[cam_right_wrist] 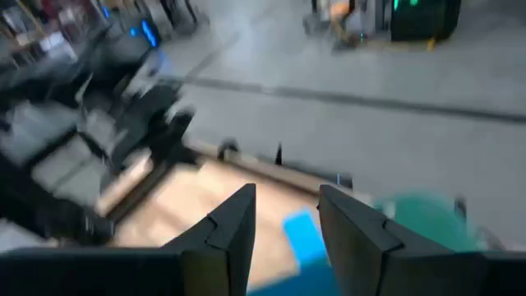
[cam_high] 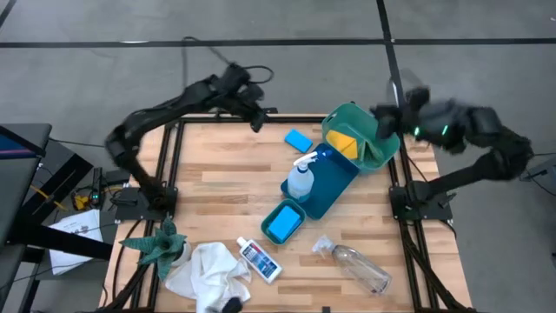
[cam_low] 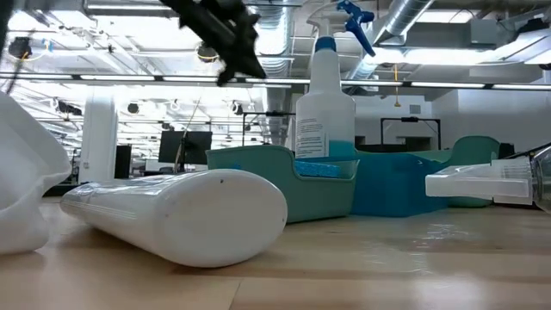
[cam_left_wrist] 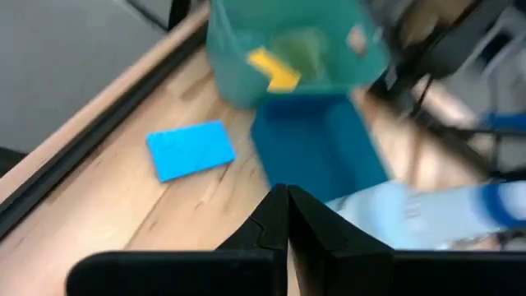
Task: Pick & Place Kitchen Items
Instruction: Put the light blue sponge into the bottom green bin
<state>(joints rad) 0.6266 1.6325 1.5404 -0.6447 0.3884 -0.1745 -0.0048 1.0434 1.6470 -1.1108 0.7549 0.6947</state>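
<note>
From above, the right gripper hangs at the bench's far right corner over the green bin holding the yellow pad, jaws parted, empty. Left wrist: left gripper shut, moving; 1 blue sponge near the far edge, probably next.

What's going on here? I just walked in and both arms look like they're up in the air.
Neither arm holds anything. The left gripper, shut, hangs over the table's far edge near a loose blue sponge. The right gripper, open and empty, hovers by the tilted green bin holding the yellow pad. The spray bottle stands in the blue tray; the cloth, small bottle and clear bottle lie on the table's near side.
</note>
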